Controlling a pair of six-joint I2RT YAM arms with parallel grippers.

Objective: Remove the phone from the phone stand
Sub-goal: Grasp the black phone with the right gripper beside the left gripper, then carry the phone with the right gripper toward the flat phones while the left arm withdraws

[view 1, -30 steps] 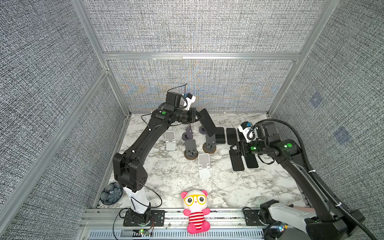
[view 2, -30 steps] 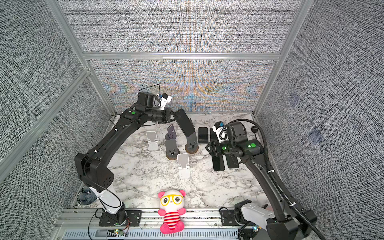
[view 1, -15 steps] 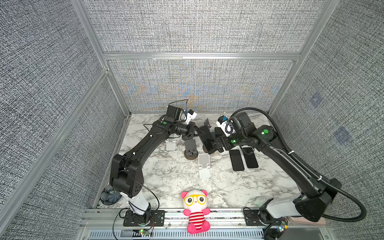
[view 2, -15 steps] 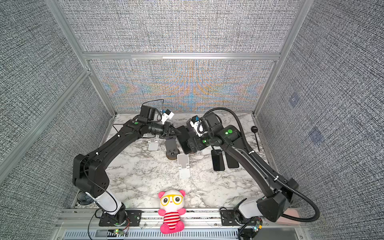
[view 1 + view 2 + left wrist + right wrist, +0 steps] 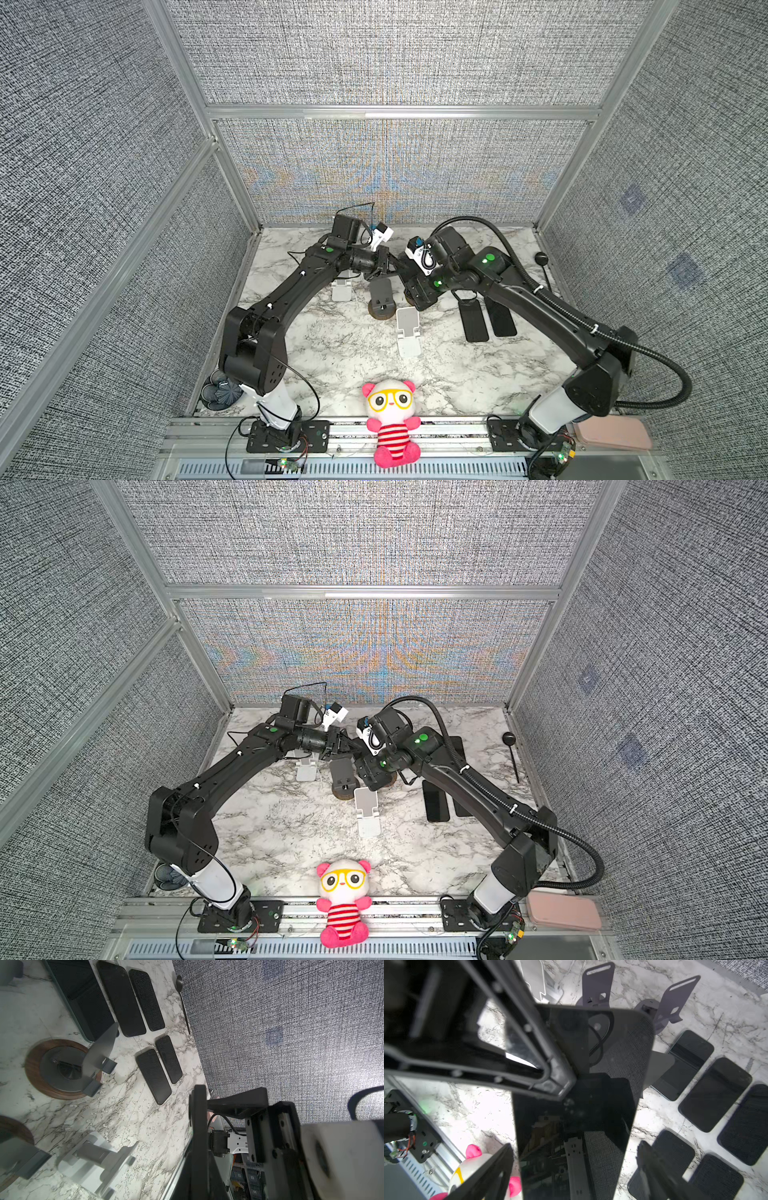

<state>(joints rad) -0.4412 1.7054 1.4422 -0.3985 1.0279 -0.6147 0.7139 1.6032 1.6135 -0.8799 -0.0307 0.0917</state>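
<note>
Standing upright, the phone [image 5: 591,1118] was clamped by the left fingers [image 5: 550,1080], shut on it, one laid across the glass and its partner hidden behind. The right fingers [image 5: 492,1174] stood apart on either side of the phone, not touching it as far as could be seen. Its lower end was cut off by the frame, and in both top views it was hard to make out between the two black wrists. It hung clear of the bare grey phone stand [image 5: 99,1049] on the tabletop [image 5: 135,1118], where other phones [image 5: 716,1095] lay flat
</note>
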